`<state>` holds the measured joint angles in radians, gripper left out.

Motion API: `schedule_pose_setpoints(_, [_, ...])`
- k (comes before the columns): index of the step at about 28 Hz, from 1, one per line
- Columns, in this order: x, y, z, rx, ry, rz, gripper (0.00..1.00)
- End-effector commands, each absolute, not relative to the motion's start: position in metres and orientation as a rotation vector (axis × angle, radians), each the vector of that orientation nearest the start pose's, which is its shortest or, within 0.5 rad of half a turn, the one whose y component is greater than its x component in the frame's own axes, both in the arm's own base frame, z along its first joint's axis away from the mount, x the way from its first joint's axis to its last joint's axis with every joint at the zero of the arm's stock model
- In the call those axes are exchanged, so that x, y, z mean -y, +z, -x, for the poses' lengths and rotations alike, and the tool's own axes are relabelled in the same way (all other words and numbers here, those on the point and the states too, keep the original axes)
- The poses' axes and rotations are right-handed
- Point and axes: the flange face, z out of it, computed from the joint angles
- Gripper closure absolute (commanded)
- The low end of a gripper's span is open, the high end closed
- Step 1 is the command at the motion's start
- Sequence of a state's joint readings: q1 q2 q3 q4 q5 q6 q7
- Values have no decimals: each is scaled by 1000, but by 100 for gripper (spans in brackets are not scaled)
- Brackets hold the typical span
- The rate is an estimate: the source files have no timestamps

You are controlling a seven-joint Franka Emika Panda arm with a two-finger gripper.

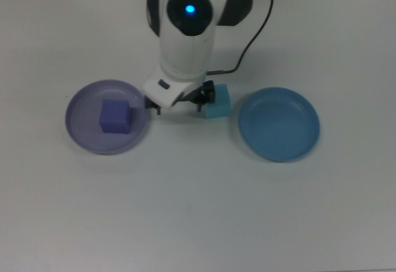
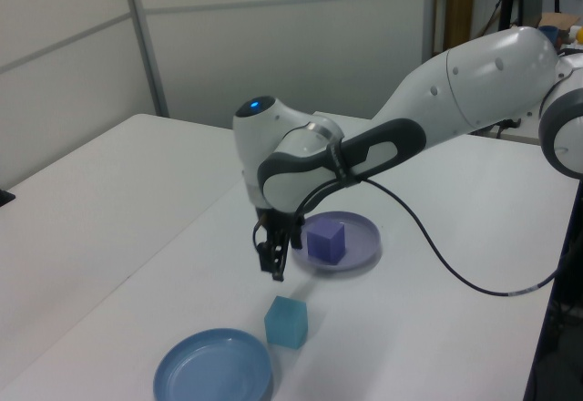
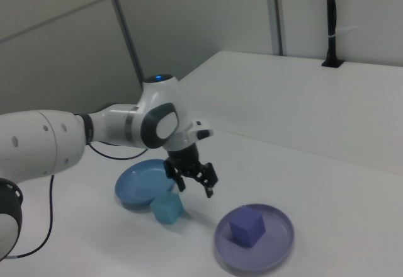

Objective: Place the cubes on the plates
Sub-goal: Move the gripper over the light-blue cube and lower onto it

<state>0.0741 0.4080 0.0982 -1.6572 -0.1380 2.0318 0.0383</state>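
Observation:
The purple-blue cube (image 1: 115, 116) (image 2: 326, 241) (image 3: 245, 226) rests alone on the lavender plate (image 1: 79, 130) (image 2: 364, 239) (image 3: 280, 231). On the bare table between the two plates sits the turquoise cube (image 1: 219, 104) (image 2: 287, 321) (image 3: 167, 209), just beside the blue plate (image 1: 279, 123) (image 2: 213, 365) (image 3: 140, 181), which holds nothing. My gripper (image 1: 177, 105) (image 2: 271, 266) (image 3: 192, 181) hangs open and empty above the table. It is between the lavender plate and the turquoise cube, close to the cube's side toward the top view's left.
A black cable (image 1: 250, 40) runs from the wrist back along the arm over the far part of the white table (image 1: 198, 210). The arm's white body (image 2: 474, 82) reaches in from the left view's right.

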Motion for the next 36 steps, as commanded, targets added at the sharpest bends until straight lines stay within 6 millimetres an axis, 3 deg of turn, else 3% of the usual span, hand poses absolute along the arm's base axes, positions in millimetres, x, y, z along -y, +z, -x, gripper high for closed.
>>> schedule_pose_setpoints(1, [-131, 375, -642, 245, 60, 3210, 0])
schedule_pose_setpoints(8, [-167, 350, -623, 346, 133, 3213, 0])
schedule_pose_setpoints(13, [-183, 346, -616, 389, 146, 3210, 0])
schedule_pose_setpoints(21, [-183, 342, -614, 398, 161, 3216, 0])
schedule_pose_setpoints(30, [-173, 368, -617, 339, 113, 3204, 0])
schedule_pose_setpoints(36, [-167, 372, -620, 255, 132, 3142, 0])
